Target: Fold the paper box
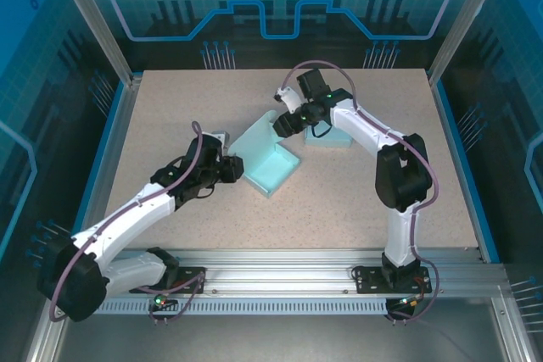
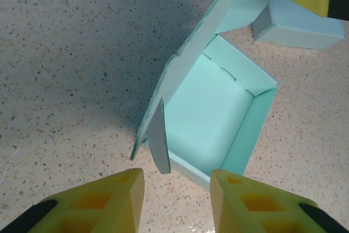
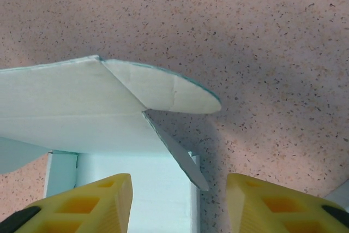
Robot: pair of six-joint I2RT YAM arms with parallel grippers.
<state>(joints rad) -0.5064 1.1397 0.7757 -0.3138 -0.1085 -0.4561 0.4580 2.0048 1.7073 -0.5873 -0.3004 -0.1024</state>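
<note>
The pale teal paper box (image 1: 273,169) lies open mid-table, with its lid (image 1: 254,135) standing up on the far left side. In the left wrist view the tray (image 2: 210,129) is just ahead of my open left gripper (image 2: 177,200), and a side flap (image 2: 158,143) hangs down from the lid (image 2: 223,20). My right gripper (image 1: 286,121) hovers at the lid's top edge. It is open (image 3: 179,203) with nothing between its fingers. Beneath it are the lid (image 3: 71,107), its rounded tuck flap (image 3: 177,94) and a side flap (image 3: 177,159).
A second teal box (image 1: 333,136), closed, sits behind the right arm and appears at the upper right (image 2: 297,25) of the left wrist view. The speckled tabletop (image 1: 382,209) is bounded by blue edging and transparent enclosure walls.
</note>
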